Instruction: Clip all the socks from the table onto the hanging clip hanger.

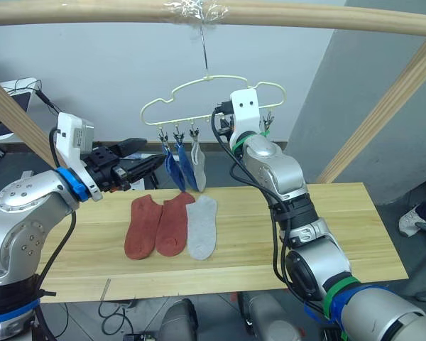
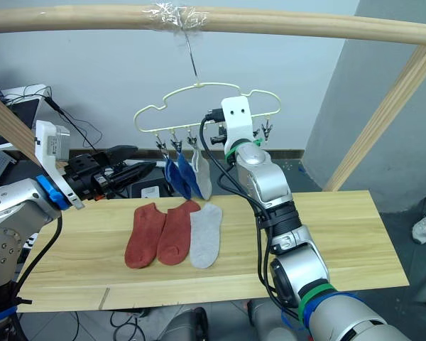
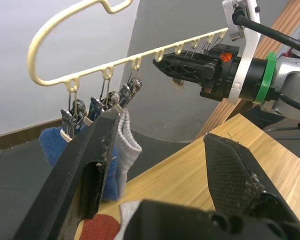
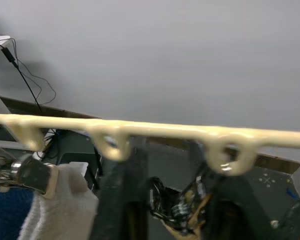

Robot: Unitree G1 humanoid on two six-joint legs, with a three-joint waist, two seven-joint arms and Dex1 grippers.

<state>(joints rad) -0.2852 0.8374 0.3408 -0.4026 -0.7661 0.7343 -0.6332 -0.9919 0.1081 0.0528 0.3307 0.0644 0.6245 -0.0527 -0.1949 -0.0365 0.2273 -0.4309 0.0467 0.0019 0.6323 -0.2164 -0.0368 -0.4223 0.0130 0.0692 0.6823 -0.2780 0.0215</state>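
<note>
On the table [image 1: 326,220], closest to me, I see three socks lying flat side by side: two rust-red socks [image 1: 157,225] touching each other and one grey sock [image 1: 201,226] touching the second red one. They lie below and between my two grippers.

My left gripper [image 1: 143,166] hovers above the table edge, and its jaws are open and hold nothing; in the left wrist view the wide gap between the fingers [image 3: 90,165] is clear.

Just beyond its tips hang two blue socks [image 1: 179,168] and one grey hanging sock [image 1: 198,165], each in a silver clip.

My right gripper [image 3: 162,62] is raised at the bottom bar of the clip hanger [image 1: 199,89], beside the free clips [image 1: 268,121]. If its jaws are open or closed, I cannot tell.
</note>
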